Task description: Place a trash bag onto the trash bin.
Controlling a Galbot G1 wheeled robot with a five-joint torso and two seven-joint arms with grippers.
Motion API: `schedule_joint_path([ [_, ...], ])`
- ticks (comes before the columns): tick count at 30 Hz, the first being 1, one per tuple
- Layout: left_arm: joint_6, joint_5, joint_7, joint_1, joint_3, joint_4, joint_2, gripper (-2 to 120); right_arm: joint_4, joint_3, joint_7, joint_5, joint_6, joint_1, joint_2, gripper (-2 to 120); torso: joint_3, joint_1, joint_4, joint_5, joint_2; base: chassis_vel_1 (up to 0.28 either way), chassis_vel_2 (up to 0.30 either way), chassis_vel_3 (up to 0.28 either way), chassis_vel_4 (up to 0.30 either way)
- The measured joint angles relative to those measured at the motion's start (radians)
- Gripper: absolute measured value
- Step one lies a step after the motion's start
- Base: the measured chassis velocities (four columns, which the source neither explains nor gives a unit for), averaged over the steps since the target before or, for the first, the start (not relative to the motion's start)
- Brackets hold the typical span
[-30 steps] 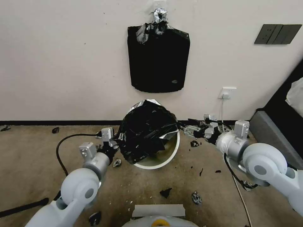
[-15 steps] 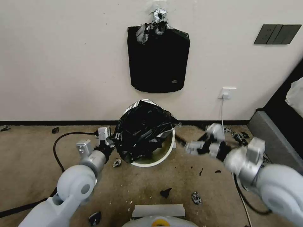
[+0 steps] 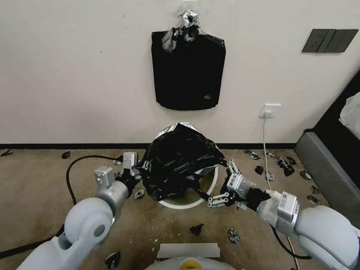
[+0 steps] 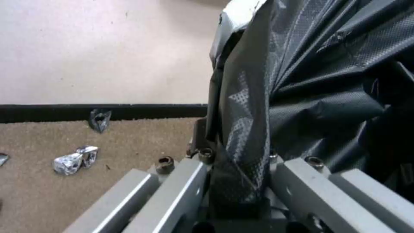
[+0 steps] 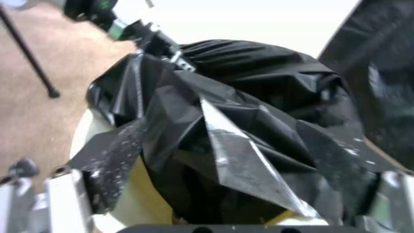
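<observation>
Bag held over the bin but not yet seated on its rim

The thin, crinkled, glossy black plastic trash bag (image 3: 180,161) is bunched above the mouth of the round cream-white plastic trash bin (image 3: 210,187), which stands on the tan carpet (image 3: 45,180) at the foot of the wall; the bin's rolled rim is bare from about 4 to 7 o'clock, so I judge the bag's opening has yet to be spread and pulled down all round. The left gripper (image 3: 139,165), at the bin's 9 o'clock, is pinching a fold of the bag's edge, the film clamped between its metal fingers (image 4: 185,181). The right gripper (image 3: 222,184), reaching in low from 4 o'clock, has its claw spread wide just beside the rim, facing the bag, holding nothing.
</observation>
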Motion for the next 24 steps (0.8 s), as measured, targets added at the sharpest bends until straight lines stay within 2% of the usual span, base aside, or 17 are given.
schedule_joint_path([
  [2, 0.005, 0.000, 0.000, 0.000, 0.002, -0.007, 0.001, 3, -0.010, -0.011, -0.042, -0.043, 0.024, 0.015, -0.016, 80, 0.000, 0.000, 0.0000, 0.0000, 0.000, 0.000, 0.000, 0.000, 0.000],
  [5, 0.007, 0.000, 0.000, 0.001, 0.003, -0.011, 0.002, 3, -0.017, -0.021, -0.055, -0.059, 0.035, 0.023, -0.023, 75, 0.000, 0.000, 0.0000, 0.0000, 0.000, 0.000, 0.000, 0.000, 0.000],
  [6, 0.009, 0.000, 0.000, 0.002, 0.005, -0.016, 0.003, 3, -0.025, -0.033, -0.058, -0.072, 0.044, 0.034, -0.028, 66, 0.000, 0.000, 0.0000, 0.0000, 0.000, 0.000, 0.000, 0.000, 0.000],
  [9, 0.010, 0.001, 0.000, 0.004, 0.009, -0.021, 0.004, 3, -0.032, -0.042, -0.059, -0.078, 0.049, 0.044, -0.032, 61, 0.000, 0.000, 0.0000, 0.0001, 0.000, 0.000, 0.000, 0.000, 0.000],
  [10, 0.012, 0.003, 0.001, 0.008, 0.017, -0.029, 0.007, 3, -0.041, -0.056, -0.059, -0.088, 0.052, 0.058, -0.040, 51, 0.000, 0.000, 0.0000, 0.0001, 0.000, 0.000, 0.000, 0.000, 0.000],
  [12, 0.013, 0.004, 0.001, 0.008, 0.019, -0.032, 0.007, 3, -0.044, -0.061, -0.059, -0.092, 0.054, 0.063, -0.045, 47, 0.000, 0.000, 0.0000, 0.0001, 0.000, 0.000, 0.000, 0.000, 0.000],
  [14, 0.014, 0.004, 0.000, 0.008, 0.021, -0.037, 0.007, 3, -0.047, -0.073, -0.059, -0.098, 0.061, 0.071, -0.060, 36, 0.000, 0.000, 0.0000, 0.0000, 0.000, 0.000, 0.000, 0.000, 0.000],
  [15, 0.014, 0.004, 0.000, 0.008, 0.021, -0.037, 0.007, 3, -0.047, -0.073, -0.059, -0.098, 0.061, 0.071, -0.060, 36, 0.000, 0.000, 0.0000, 0.0000, 0.000, 0.000, 0.000, 0.000, 0.000],
  [17, 0.015, 0.003, -0.001, 0.008, 0.021, -0.038, 0.008, 3, -0.047, -0.078, -0.059, -0.100, 0.075, 0.072, -0.068, 26, 0.000, 0.000, 0.0000, 0.0000, 0.000, 0.000, 0.000, 0.000, 0.000],
  [19, 0.015, 0.003, -0.001, 0.008, 0.021, -0.038, 0.009, 3, -0.047, -0.078, -0.059, -0.100, 0.077, 0.072, -0.071, 25, 0.000, 0.000, 0.0000, 0.0000, 0.000, 0.000, 0.000, 0.000, 0.000],
  [22, 0.016, -0.002, -0.001, 0.008, 0.023, -0.043, 0.011, 3, -0.055, -0.095, -0.059, -0.099, 0.102, 0.085, -0.088, 8, 0.000, 0.000, 0.0000, 0.0000, 0.000, 0.000, 0.000, 0.000, 0.000],
  [24, 0.018, -0.004, -0.002, 0.008, 0.023, -0.046, 0.011, 3, -0.058, -0.099, -0.059, -0.098, 0.111, 0.089, -0.091, 4, 0.000, 0.000, 0.0000, 0.0000, 0.000, 0.000, 0.000, 0.000, 0.000],
])
